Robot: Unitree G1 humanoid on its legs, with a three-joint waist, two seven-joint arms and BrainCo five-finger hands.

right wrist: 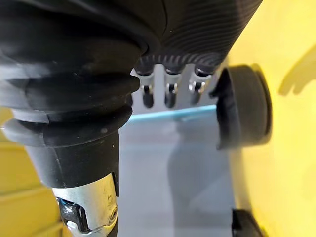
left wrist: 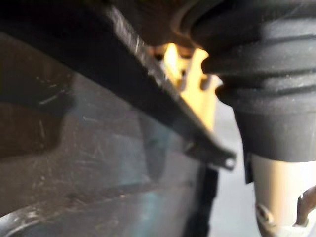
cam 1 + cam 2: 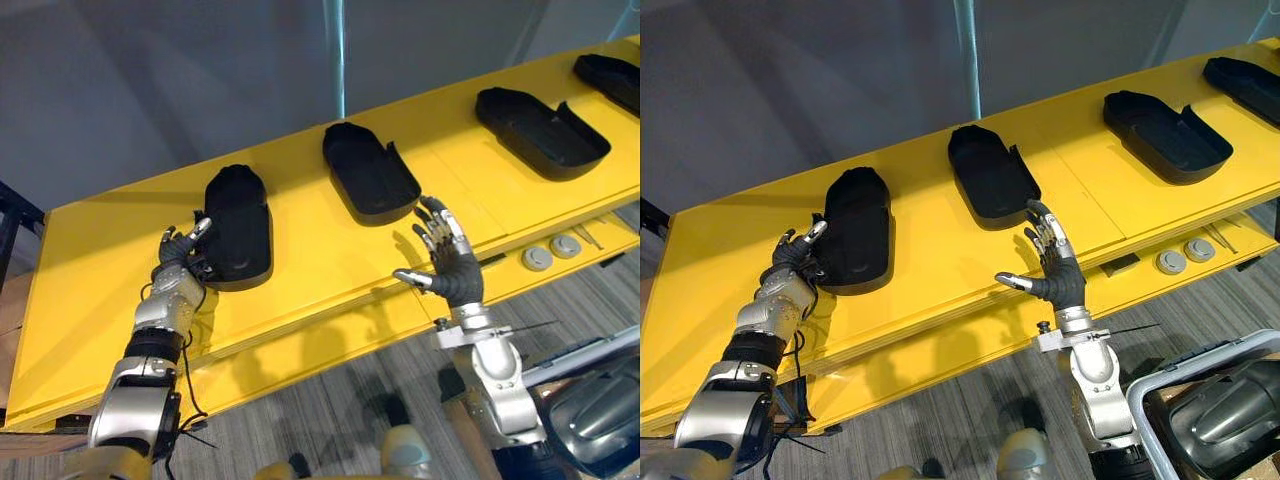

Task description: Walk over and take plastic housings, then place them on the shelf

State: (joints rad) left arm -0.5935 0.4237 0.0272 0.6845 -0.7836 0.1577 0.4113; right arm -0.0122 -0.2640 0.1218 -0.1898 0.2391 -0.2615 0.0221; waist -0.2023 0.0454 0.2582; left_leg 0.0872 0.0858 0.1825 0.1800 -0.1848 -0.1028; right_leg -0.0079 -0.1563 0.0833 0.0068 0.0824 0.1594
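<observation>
A: Where do the parts stand?
B: Four on the long yellow shelf point(image 3: 90, 300), in a row from its left end to its right end. The leftmost black oval plastic housing point(image 3: 240, 220) lies hollow side up near the left end, its near end close to the front edge. The second black plastic housing point(image 3: 368, 170) lies hollow side up at mid-length, nearer the back edge. The third black housing point(image 3: 540, 130) and the fourth black housing point(image 3: 612, 78) lie hollow side up towards the right end.
A: Left hand?
B: The left hand point(image 3: 183, 250) is at the near left side of the leftmost one, fingers spread: not grasping it. That part rests on the shelf. Left wrist view: dark scuffed plastic right against the hand.
A: Right hand?
B: The right hand point(image 3: 455, 270) is released, fingers straight and spread, thumb out sideways, over the front edge. Its fingertips point(image 3: 428, 208) are just beside the second part's near right corner; contact cannot be told.
A: Else?
B: Two grey round discs point(image 3: 537, 258) on the lower ledge below the front edge, towards the right end. Grey carpet floor point(image 3: 300, 420) underneath.
</observation>
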